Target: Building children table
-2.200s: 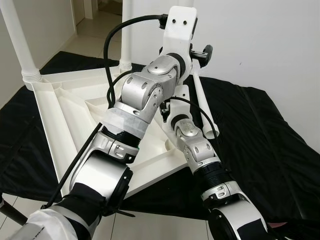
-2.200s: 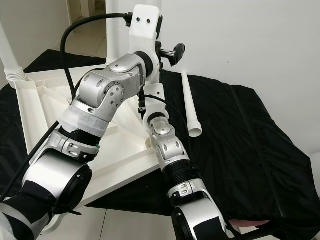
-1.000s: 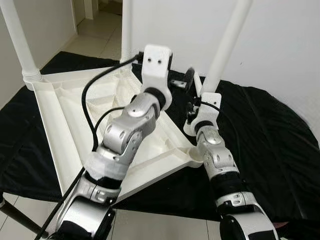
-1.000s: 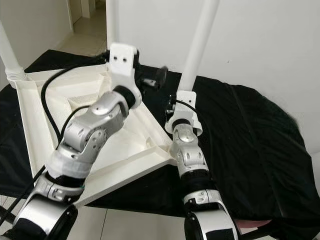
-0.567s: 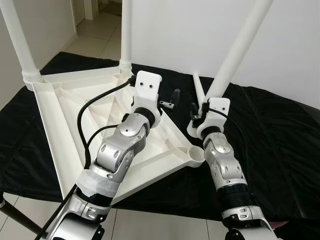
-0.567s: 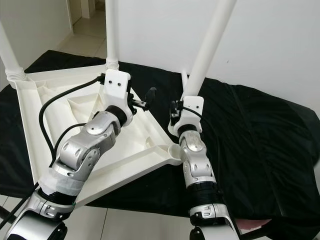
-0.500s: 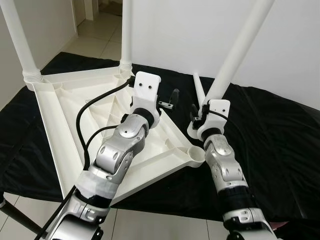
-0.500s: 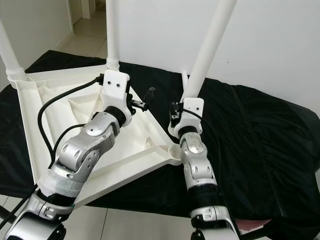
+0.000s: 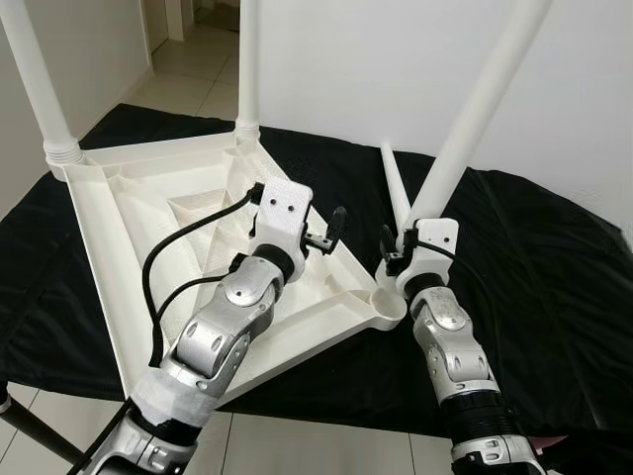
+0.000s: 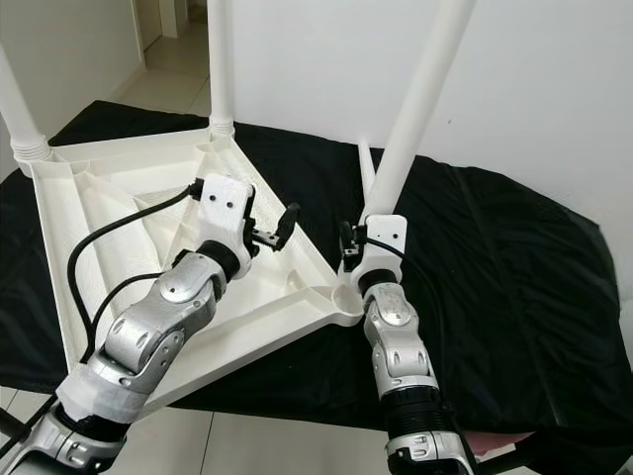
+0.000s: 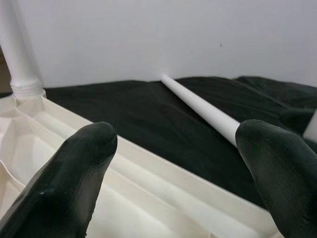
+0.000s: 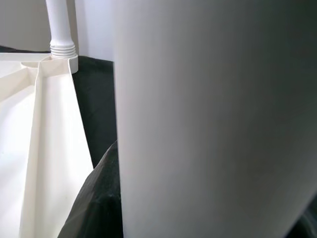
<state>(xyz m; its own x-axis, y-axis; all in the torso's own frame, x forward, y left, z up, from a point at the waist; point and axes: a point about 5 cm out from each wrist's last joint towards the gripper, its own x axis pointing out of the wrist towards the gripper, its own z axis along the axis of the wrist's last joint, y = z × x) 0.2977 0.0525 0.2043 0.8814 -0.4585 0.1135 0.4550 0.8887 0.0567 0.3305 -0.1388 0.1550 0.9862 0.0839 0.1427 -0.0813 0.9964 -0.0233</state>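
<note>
Both eye views look forward and down from the head at the upturned white tabletop (image 9: 129,228) on the black cloth (image 9: 554,287), wall behind; they share nearly the whole scene, slightly offset sideways. The left wrist view looks low along its two black fingers (image 11: 69,178), spread apart, over the tabletop's rim toward the loose leg (image 11: 198,106) and wall. The right wrist view sits very close against the held leg (image 12: 213,119), with a mounted leg (image 12: 59,29) beyond.

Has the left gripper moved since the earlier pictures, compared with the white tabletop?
Yes. The left gripper has come down and back toward the robot, now low over the upturned tabletop near its socket corner.
</note>
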